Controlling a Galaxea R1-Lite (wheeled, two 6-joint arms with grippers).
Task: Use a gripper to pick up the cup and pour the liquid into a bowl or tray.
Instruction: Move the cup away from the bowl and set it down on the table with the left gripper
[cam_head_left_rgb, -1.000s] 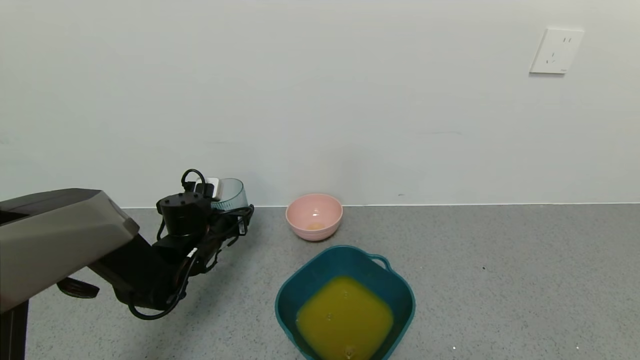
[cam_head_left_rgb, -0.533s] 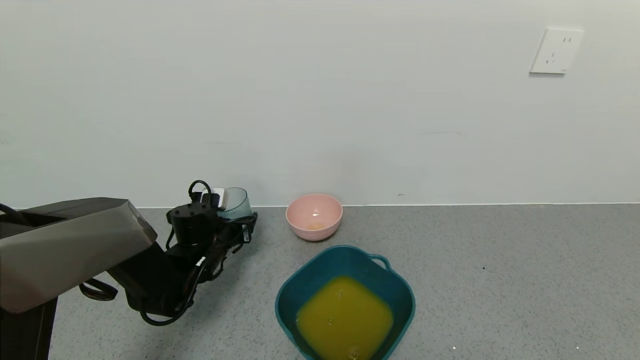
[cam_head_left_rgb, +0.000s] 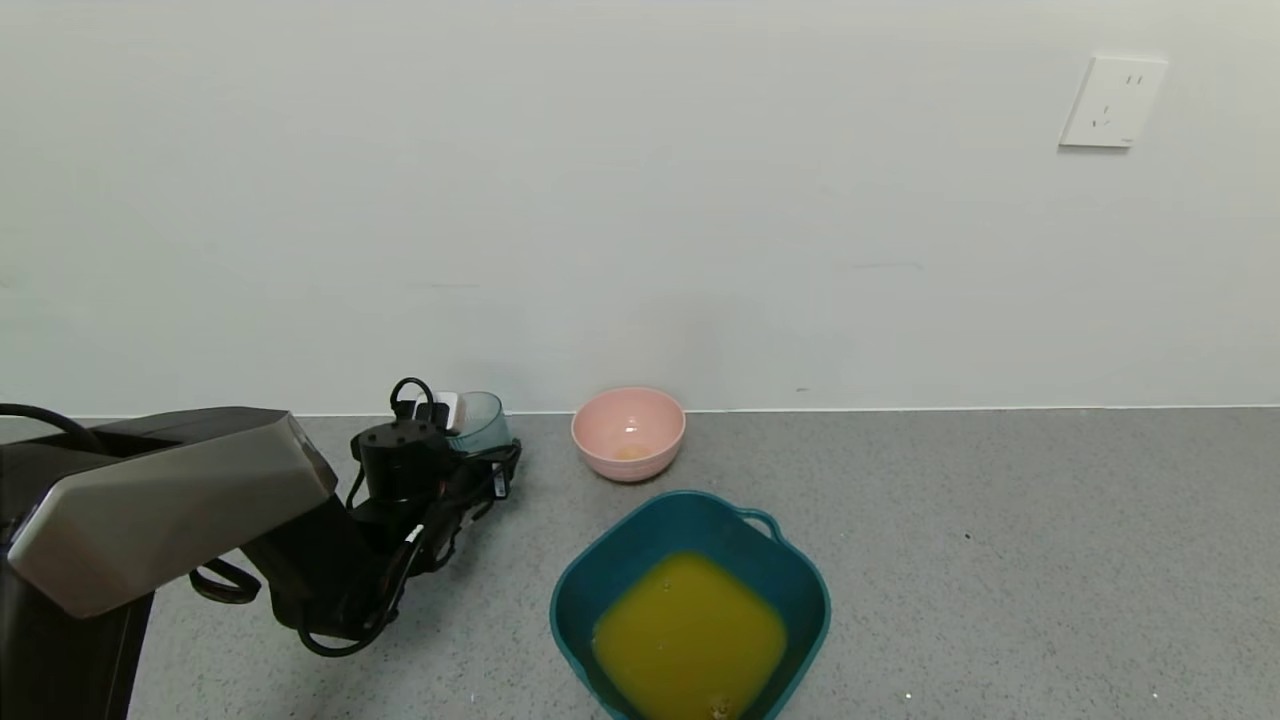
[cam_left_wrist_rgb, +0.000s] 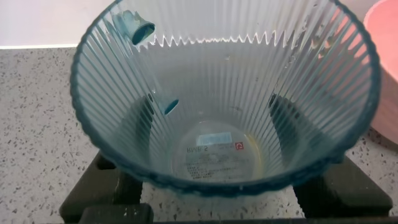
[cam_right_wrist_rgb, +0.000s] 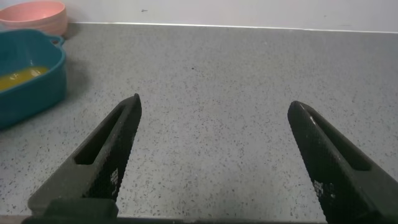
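The cup (cam_head_left_rgb: 484, 422) is sitting upright in the left gripper (cam_head_left_rgb: 470, 450), low over the grey floor (cam_head_left_rgb: 1000, 560) near the wall (cam_head_left_rgb: 640, 200), well to the left of the pink bowl (cam_head_left_rgb: 628, 432). Its long axis is running vertically, with the open mouth facing up; in the left wrist view the ribbed cup (cam_left_wrist_rgb: 224, 93) is looking empty, with only a label showing at its bottom, and the black fingers (cam_left_wrist_rgb: 102, 183) are pressing against its sides, holding it. One teal basin (cam_head_left_rgb: 690, 600) is lying nearer the robot, well apart from the cup, and the liquid (cam_head_left_rgb: 690, 635) is pooling in it. The right gripper (cam_right_wrist_rgb: 217, 149) is hanging over bare floor, its fingers spread wide and holding nothing. There is one cup, one basin, one pink bowl.
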